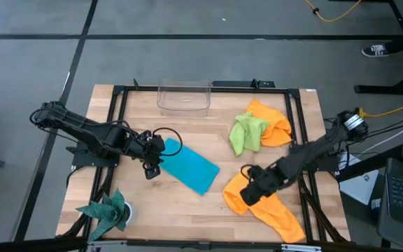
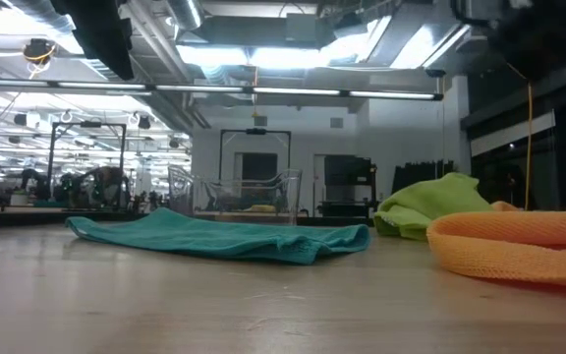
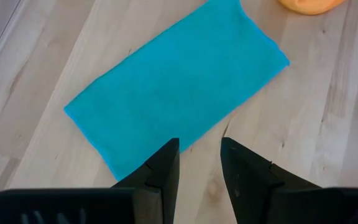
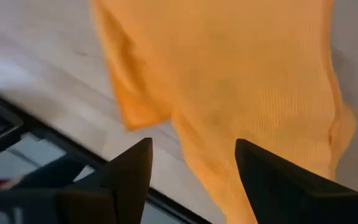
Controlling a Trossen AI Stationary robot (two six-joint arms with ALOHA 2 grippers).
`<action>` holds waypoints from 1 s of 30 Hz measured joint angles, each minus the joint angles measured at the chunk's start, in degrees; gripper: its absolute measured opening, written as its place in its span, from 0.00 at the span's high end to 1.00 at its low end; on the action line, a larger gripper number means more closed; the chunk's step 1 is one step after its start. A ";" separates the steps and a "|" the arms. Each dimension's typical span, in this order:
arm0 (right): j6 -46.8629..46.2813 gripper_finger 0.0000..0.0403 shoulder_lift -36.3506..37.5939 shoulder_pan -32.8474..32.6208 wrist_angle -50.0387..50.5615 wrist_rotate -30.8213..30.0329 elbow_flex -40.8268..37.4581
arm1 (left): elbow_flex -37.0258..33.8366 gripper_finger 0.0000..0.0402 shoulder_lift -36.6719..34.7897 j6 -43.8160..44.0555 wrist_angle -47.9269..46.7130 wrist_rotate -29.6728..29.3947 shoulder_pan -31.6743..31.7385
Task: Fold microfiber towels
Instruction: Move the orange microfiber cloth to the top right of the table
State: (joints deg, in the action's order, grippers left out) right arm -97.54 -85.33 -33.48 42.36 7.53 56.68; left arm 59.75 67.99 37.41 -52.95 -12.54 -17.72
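Observation:
A turquoise-blue towel (image 1: 192,168) (image 3: 173,81) lies flat on the wooden table as a folded rectangle. My left gripper (image 1: 151,169) (image 3: 199,148) hovers open just off the towel's left end, fingers pointing down. An orange towel (image 1: 275,210) (image 4: 247,81) lies crumpled at the near right. My right gripper (image 1: 249,194) (image 4: 192,150) hangs open above its left part. A lime-green towel (image 1: 247,133) is bunched at the far right, resting partly on a second orange towel (image 1: 275,122).
A clear plastic bin (image 1: 185,96) stands at the far middle edge. A green-leaved plant in a white pot stands at the near left corner. A black metal frame (image 1: 117,126) runs around the tabletop. Bare wood shows between the turquoise towel and the near edge.

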 joint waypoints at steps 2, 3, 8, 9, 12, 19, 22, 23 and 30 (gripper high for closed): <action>-1.59 0.42 -2.39 -1.40 -1.80 1.81 -0.08 | 0.00 0.73 0.00 -0.02 0.00 -0.01 0.00; -1.73 0.42 -3.71 -1.85 -3.33 3.35 -0.04 | 0.00 0.73 0.00 -0.02 0.00 -0.01 0.00; -3.29 0.42 -10.31 -2.51 -4.17 7.13 -0.02 | 0.00 0.73 0.00 -0.04 0.00 -0.03 0.00; -3.61 0.42 -11.35 -2.23 -4.14 7.09 -0.02 | 0.00 0.73 0.00 -0.04 0.04 -0.03 0.00; -3.97 0.42 -14.26 0.19 -4.33 5.91 -0.02 | 0.00 0.73 0.00 -0.04 0.10 -0.06 0.00; 4.21 0.42 -19.23 7.89 -1.65 6.88 0.52 | 0.00 0.73 0.02 -0.04 0.33 -0.23 0.00; 11.25 0.42 -19.09 12.30 4.78 3.25 0.58 | 0.00 0.73 0.02 -0.07 0.46 -0.25 0.00; 13.74 0.42 -18.63 13.86 7.08 0.95 0.55 | 0.00 0.73 0.02 -0.07 0.49 -0.25 0.00; 20.40 0.42 -14.88 26.21 17.69 -21.62 -0.32 | 0.00 0.73 0.02 -0.07 1.08 -0.28 0.00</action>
State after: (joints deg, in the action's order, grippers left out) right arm -77.14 -100.21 -7.27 60.05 -14.09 56.36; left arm 59.75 68.01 37.34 -51.87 -12.82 -17.72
